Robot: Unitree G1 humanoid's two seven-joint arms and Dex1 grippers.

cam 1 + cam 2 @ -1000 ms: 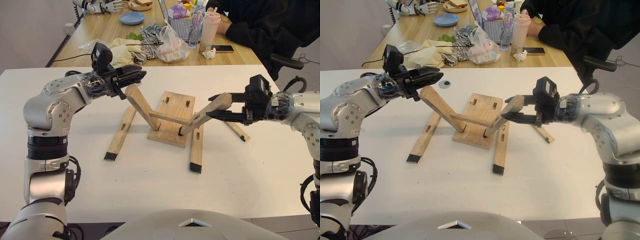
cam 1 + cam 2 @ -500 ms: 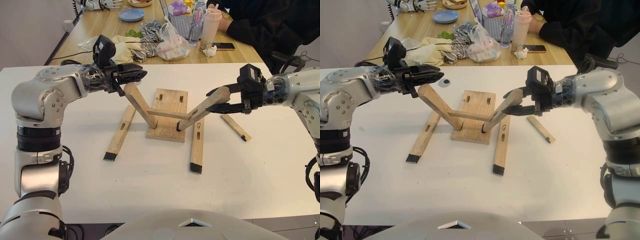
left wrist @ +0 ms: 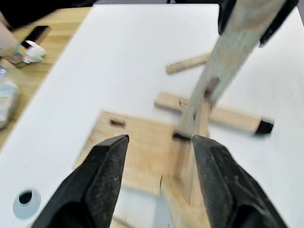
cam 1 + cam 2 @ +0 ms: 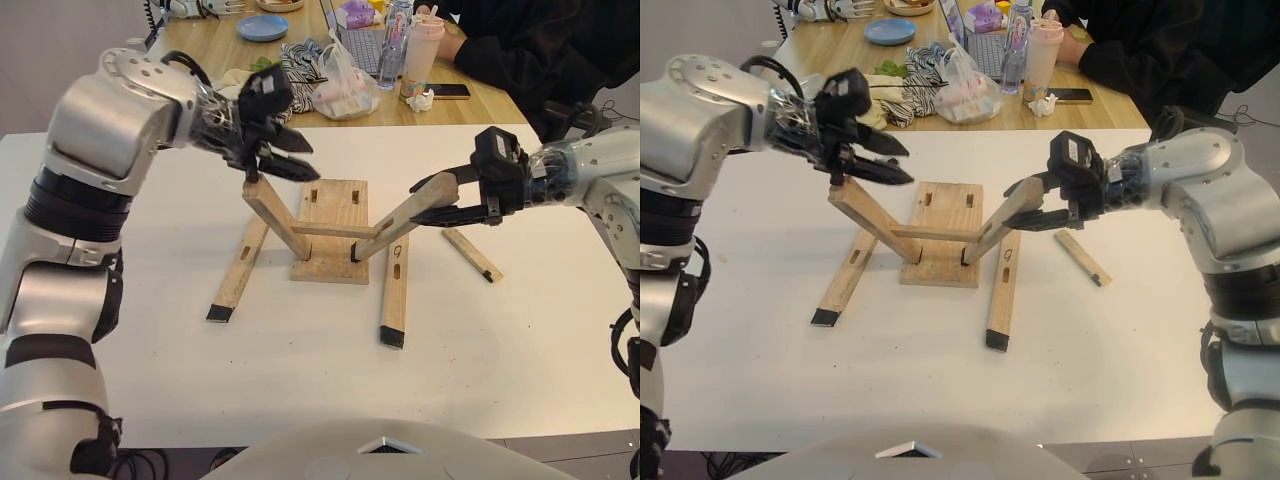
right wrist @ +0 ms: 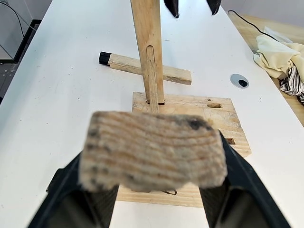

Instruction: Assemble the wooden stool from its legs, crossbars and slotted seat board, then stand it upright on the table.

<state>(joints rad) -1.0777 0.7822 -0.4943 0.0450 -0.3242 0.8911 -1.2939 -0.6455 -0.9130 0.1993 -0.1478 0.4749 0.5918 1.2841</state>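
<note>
The slotted seat board (image 4: 338, 205) lies flat on the white table (image 4: 300, 370). Two legs stand slanted in its slots, joined by a crossbar (image 4: 335, 231). My right gripper (image 4: 452, 197) is shut on the top of the right leg (image 4: 400, 228); its end grain (image 5: 152, 147) sits between the fingers. My left gripper (image 4: 300, 163) is open, its fingers (image 3: 107, 180) spread just above and behind the top of the left leg (image 4: 272, 212). Two more legs (image 4: 240, 265) (image 4: 393, 295) and a loose crossbar (image 4: 472, 255) lie flat beside the board.
A wooden table (image 4: 200, 80) behind the white one holds cloths, a plastic bag (image 4: 342, 95), bottles, a laptop and a phone; a person sits there. A round grommet (image 5: 239, 80) is set in the white table. Its front edge is bare.
My left arm has lifted its elbow and turned, so its gripper now angles down over the left leg's top with fingers spread. The right gripper keeps its hold, barely moved.
</note>
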